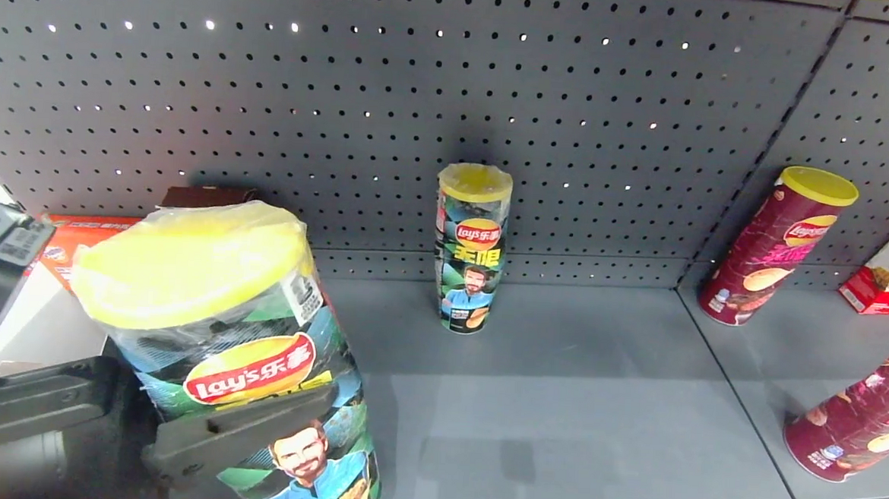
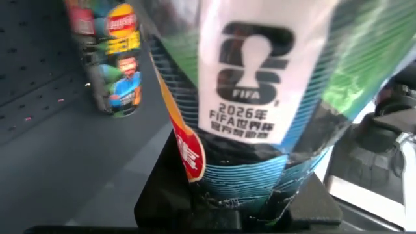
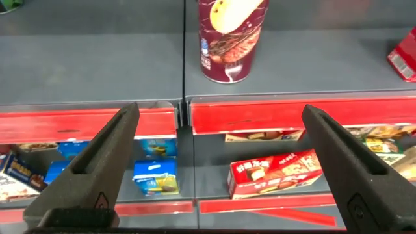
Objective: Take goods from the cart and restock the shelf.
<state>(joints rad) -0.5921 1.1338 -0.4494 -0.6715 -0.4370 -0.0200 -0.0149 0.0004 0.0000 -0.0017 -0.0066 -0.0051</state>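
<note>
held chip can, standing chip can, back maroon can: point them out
held chip can (image 1: 249,370), head view, red logo on its label
standing chip can (image 1: 473,258), head view, middle of body
back maroon can (image 1: 767,259), head view, middle of body

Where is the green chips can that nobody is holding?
In the head view, the green chips can stands upright in the middle of the grey shelf, by the pegboard back wall, with a maroon can off to its right.
</note>
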